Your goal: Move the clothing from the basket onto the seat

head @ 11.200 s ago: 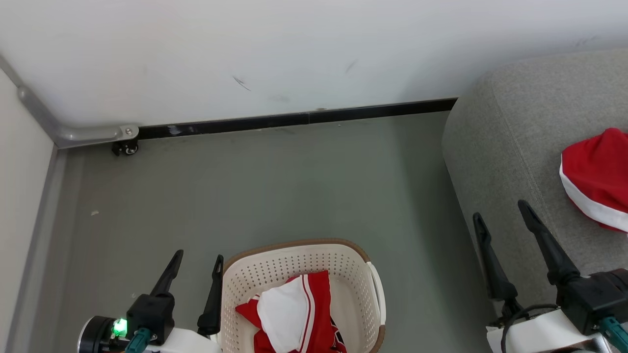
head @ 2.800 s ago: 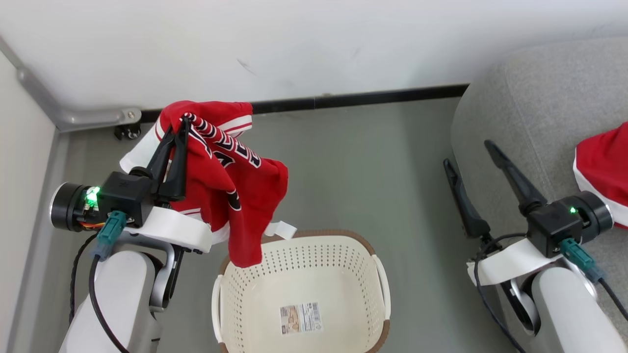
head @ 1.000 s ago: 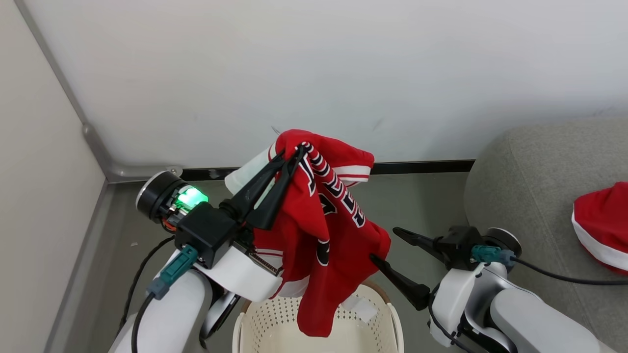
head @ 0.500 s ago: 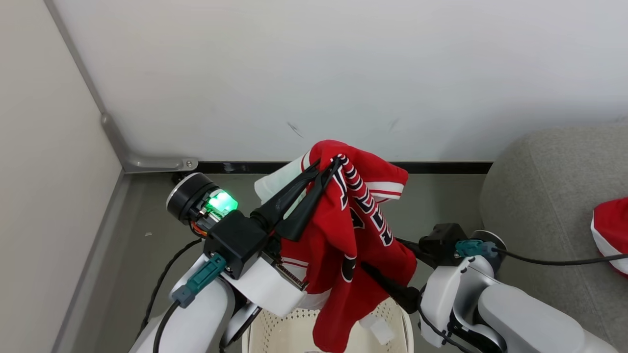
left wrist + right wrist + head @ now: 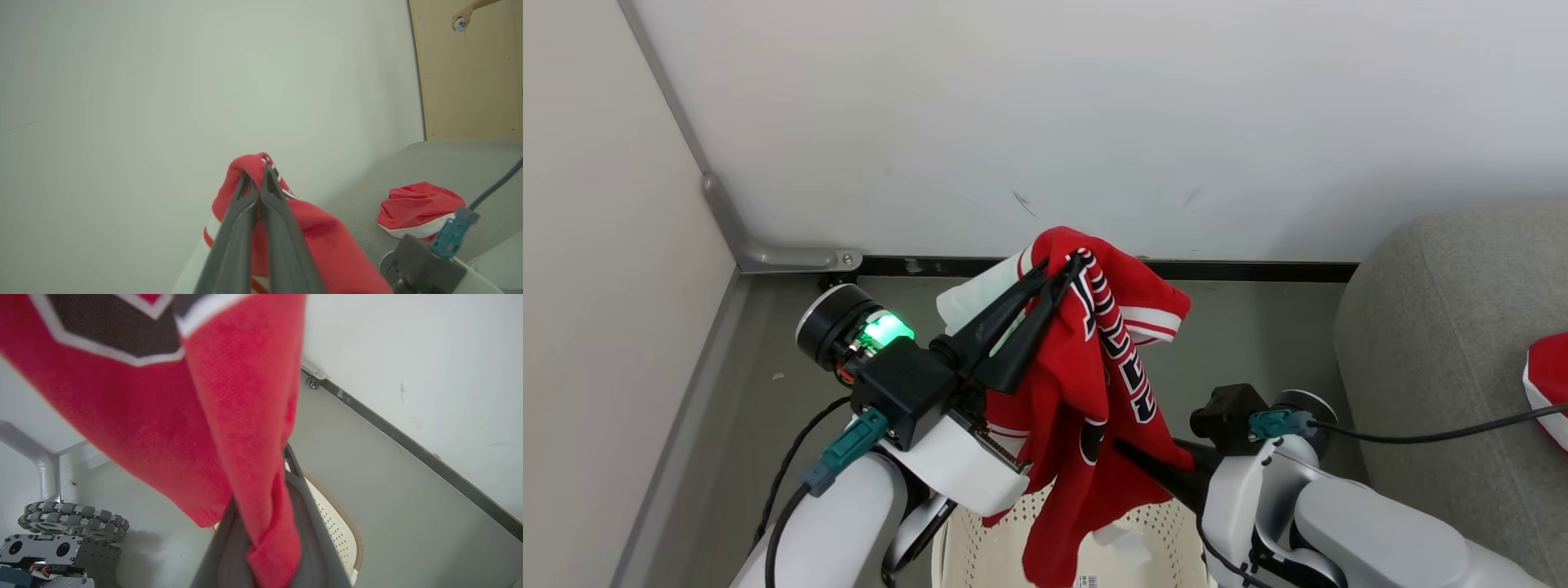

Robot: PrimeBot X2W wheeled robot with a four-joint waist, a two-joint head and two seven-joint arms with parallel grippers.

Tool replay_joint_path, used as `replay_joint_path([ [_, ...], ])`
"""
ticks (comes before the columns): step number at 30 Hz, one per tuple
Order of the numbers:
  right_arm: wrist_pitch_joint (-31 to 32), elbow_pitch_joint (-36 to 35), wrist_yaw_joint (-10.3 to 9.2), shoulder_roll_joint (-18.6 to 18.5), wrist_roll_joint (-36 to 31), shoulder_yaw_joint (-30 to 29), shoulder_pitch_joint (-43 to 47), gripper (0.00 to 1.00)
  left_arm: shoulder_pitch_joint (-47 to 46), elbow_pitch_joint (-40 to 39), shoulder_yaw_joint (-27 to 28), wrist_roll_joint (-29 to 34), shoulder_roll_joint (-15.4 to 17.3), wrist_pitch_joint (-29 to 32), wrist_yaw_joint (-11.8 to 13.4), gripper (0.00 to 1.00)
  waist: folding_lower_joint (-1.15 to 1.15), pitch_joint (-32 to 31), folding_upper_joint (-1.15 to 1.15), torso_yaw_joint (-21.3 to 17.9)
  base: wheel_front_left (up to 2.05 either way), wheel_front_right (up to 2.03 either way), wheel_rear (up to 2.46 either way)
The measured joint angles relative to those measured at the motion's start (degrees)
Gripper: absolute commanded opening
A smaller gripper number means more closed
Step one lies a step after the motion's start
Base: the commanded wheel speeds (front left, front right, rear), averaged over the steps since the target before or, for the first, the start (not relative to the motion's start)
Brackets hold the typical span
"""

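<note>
Your left gripper [image 5: 1072, 263] clamps the soft red black-lettered jersey [image 5: 1058, 384] up top, your right gripper [image 5: 271, 486] pinches its lower fold; lift both together and swing onto the light-grey woven sofa [image 5: 1437, 327].

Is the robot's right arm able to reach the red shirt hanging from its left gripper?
Probably yes: nothing blocks it, and the right gripper looks closed on a fold of the red shirt.

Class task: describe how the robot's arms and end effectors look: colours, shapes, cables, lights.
The left arm and right arm are pale-grey tubes with white wrist brackets. The left end effector and right end effector each have long tapering dark fingers on a black block, with a black cable and teal plug. A green light glows at the left wrist.
</note>
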Motion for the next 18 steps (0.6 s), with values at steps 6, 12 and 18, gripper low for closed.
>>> replay_joint_path([
  [6,-2.9,0.1,0.0,-2.0,1.4,0.2,-0.5,0.0,0.6,2.1,1.6,-0.6,0.7,0.0,0.1,0.0,0.0,0.1,0.0,-0.8,0.0,0.0,0.0],
  [12,-6.7,0.4,0.0,-4.8,3.6,-1.4,-0.5,0.0,2.1,5.0,3.0,-1.6,1.6,0.3,0.6,0.0,0.0,0.2,0.0,-2.3,0.0,0.0,0.0],
  [18,-10.3,0.3,0.0,-6.6,6.1,-3.9,-0.4,0.0,3.6,7.2,3.7,-3.1,1.7,0.3,0.9,0.0,0.0,0.2,0.0,-4.1,0.0,0.0,0.0],
])
